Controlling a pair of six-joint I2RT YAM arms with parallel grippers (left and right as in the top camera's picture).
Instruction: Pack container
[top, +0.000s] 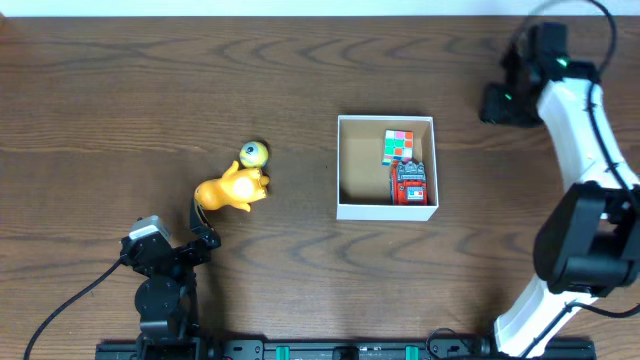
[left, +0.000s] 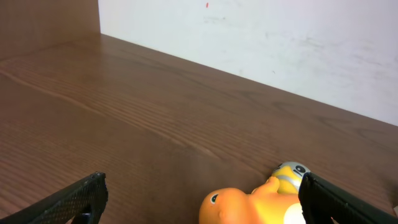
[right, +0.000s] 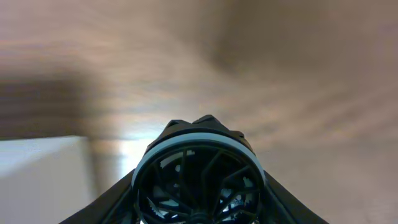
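Packing looks partly done: the container (top: 385, 212) sits right of centre in the overhead view, with a colour cube (top: 398, 146) and a red toy (top: 409, 184) against its right wall, so its left half is free. An orange toy (top: 232, 189) and a small ball (top: 253, 153) lie left of centre on the bench (top: 120, 90). The left fingers (left: 74, 198) stand wide apart just below the orange toy, empty, parked nearly level and not lined up to take it. The right fingers (top: 497, 104) hang at upper right, well clear; they are half closed, most likely on a dark round thing.
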